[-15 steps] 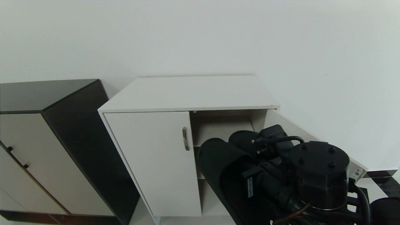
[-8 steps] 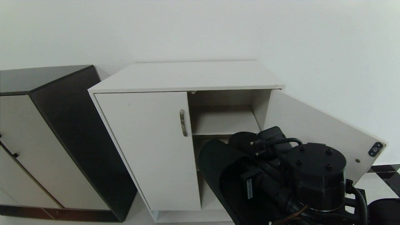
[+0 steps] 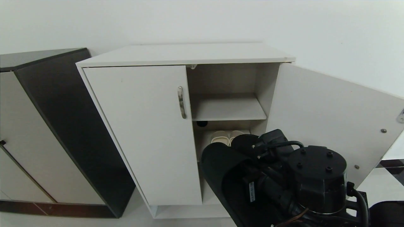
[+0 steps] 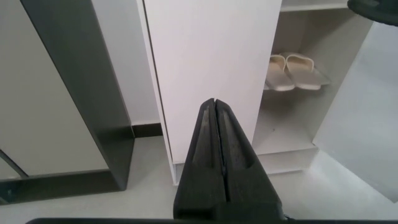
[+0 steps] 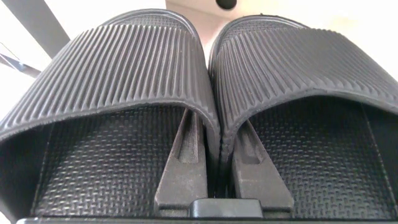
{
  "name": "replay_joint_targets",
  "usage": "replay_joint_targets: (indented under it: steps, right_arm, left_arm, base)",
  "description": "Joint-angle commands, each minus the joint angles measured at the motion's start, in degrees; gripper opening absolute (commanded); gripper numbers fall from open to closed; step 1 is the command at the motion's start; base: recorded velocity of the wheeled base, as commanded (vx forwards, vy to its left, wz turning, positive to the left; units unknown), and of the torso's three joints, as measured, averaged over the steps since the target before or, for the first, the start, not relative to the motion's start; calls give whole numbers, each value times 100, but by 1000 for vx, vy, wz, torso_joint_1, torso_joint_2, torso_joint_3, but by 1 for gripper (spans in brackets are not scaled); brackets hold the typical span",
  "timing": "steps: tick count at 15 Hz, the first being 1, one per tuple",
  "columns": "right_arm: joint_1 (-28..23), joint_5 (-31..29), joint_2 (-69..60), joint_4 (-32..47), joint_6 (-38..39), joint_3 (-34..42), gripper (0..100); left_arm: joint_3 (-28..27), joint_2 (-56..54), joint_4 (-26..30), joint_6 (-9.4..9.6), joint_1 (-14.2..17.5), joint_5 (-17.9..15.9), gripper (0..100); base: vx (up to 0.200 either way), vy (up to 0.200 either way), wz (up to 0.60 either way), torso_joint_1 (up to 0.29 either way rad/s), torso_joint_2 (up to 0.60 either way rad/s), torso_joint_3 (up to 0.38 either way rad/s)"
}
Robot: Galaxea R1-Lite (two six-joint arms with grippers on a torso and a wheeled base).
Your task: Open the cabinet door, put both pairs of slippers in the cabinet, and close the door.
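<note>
The white cabinet (image 3: 186,53) has its right door (image 3: 328,107) swung open and its left door (image 3: 142,126) closed. A cream pair of slippers (image 3: 226,137) lies on the middle shelf, and the same cream slippers (image 4: 295,71) lie beyond my left gripper (image 4: 215,109). That gripper is shut, empty, low in front of the closed door. My right gripper (image 5: 214,168) is shut on the black pair of slippers (image 3: 221,170), pinching their inner walls together. The black slippers (image 5: 137,68) hang just in front of the open compartment, below the upper shelf.
A dark cabinet with pale doors (image 3: 63,126) stands close on the left of the white one. A metal handle (image 3: 181,102) is on the closed door. The open door juts out on the right. Pale floor (image 4: 93,208) lies before both cabinets.
The whole head view has shifted: the cabinet sits higher in the picture and the shelf with the cream slippers has come into sight. My right arm with the black slippers keeps its place.
</note>
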Motion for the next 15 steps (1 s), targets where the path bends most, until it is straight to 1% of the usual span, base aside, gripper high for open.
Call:
replay_joint_targets:
  steps: [1, 3, 5, 11, 13, 14, 15]
  right_arm:
    - [1, 17, 14, -2, 1, 4, 0]
    - [10, -1, 22, -2, -8, 4, 0]
    - [10, -1, 14, -2, -8, 13, 0]
    - [45, -18, 66, -2, -25, 4, 0]
    - [80, -71, 286, -11, -183, -31, 0]
    - [80, -273, 444, 16, -254, -242, 0]
    - [71, -827, 796, 121, -201, -831, 0]
  left_arm:
    - [0, 5, -1, -1, -1, 1, 0]
    - [0, 5, -1, -1, -1, 1, 0]
    - [0, 5, -1, -1, -1, 1, 0]
    - [0, 5, -1, -1, -1, 1, 0]
    - [0, 5, -1, -1, -1, 1, 0]
    - [0, 5, -1, -1, 7, 1, 0]
    - [0, 5, -1, -1, -1, 1, 0]
  base:
    - [0, 0, 0, -32, 442, 383]
    - [0, 0, 0, -32, 403, 373]
    - [0, 0, 0, -5, 159, 168]
    - [0, 0, 0, 0, 12, 8]
    - [0, 0, 0, 0, 0, 0]
    - [0, 0, 0, 0, 0, 0]
    - [0, 0, 0, 0, 0, 0]
